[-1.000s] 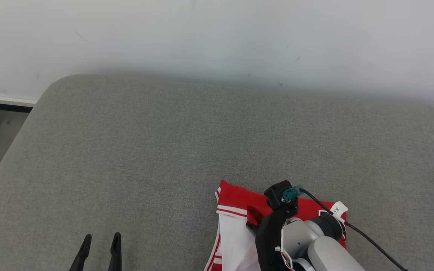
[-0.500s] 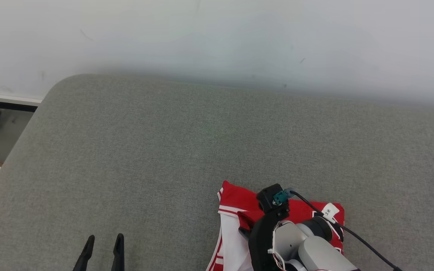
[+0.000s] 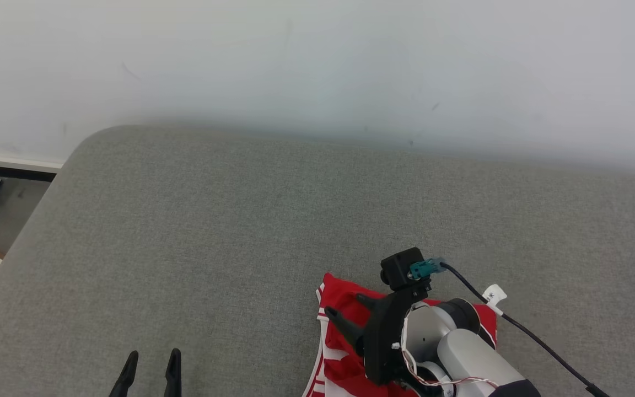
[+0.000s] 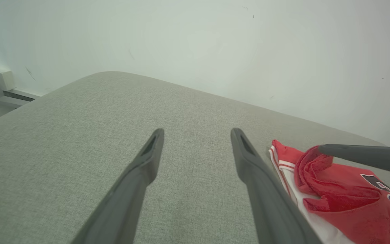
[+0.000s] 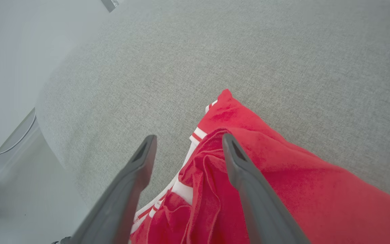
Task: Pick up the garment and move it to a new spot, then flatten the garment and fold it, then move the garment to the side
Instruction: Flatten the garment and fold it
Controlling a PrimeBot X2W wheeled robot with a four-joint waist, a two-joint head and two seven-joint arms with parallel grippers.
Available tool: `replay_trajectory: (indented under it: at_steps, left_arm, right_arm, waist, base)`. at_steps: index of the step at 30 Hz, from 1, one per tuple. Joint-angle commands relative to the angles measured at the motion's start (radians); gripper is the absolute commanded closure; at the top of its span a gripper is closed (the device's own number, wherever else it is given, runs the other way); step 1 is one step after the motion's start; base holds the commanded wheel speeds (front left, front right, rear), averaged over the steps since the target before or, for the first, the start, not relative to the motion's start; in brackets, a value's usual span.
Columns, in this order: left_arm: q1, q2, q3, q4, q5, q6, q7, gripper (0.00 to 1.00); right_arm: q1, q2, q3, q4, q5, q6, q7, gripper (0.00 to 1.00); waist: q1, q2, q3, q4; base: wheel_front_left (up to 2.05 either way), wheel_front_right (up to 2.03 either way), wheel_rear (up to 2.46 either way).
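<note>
Garment [image 3: 337, 291], red-and-white jersey, lies rumpled at near edge of grey padded surface [image 3: 240, 220], right of centre. Red layer bunched over white one, not flat. Right pincer [image 3: 345, 306] released, fingers spread, hovering over bunched red fold. Spread likely suits straddling that ridge, just after letting go of it. Left pincer [image 3: 153, 355] also released, holding nothing, low over bare surface well apart from garment, probably keeping clear of right arm.
</note>
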Motion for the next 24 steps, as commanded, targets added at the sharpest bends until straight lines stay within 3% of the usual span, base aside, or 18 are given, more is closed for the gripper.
replay_trajectory:
  at_steps: [1,10,18,24]
  left_arm:
    - [0.018,0.004,0.0,0.003,-0.006,0.002,-0.003,0.0]
    - [0.022,0.007,-0.001,0.0,-0.01,0.007,-0.003,0.0]
    - [0.026,0.005,-0.002,-0.005,-0.009,0.007,-0.003,0.0]
    - [0.036,-0.006,0.008,-0.005,-0.006,0.005,-0.003,0.0]
  right_arm:
    - [-0.001,-0.001,-0.022,-0.012,0.003,0.001,-0.014,0.0]
    - [0.066,-0.017,-0.223,-0.075,-0.133,0.001,-0.018,0.0]
    - [0.252,-0.036,-0.369,-0.195,-0.235,0.001,-0.015,0.0]
    - [0.403,-0.017,-0.558,-0.332,-0.317,0.001,-0.177,0.0]
  waist:
    - [0.0,-0.0001,-0.01,-0.006]
    - [0.0,-0.0001,-0.028,-0.015]
    - [0.0,-0.0001,-0.033,-0.008]
    - [0.0,-0.0001,-0.039,-0.017]
  base:
    - [0.0,0.0,0.0]
    - [0.0,0.0,0.0]
    - [0.0,0.0,0.0]
    - [0.0,0.0,0.0]
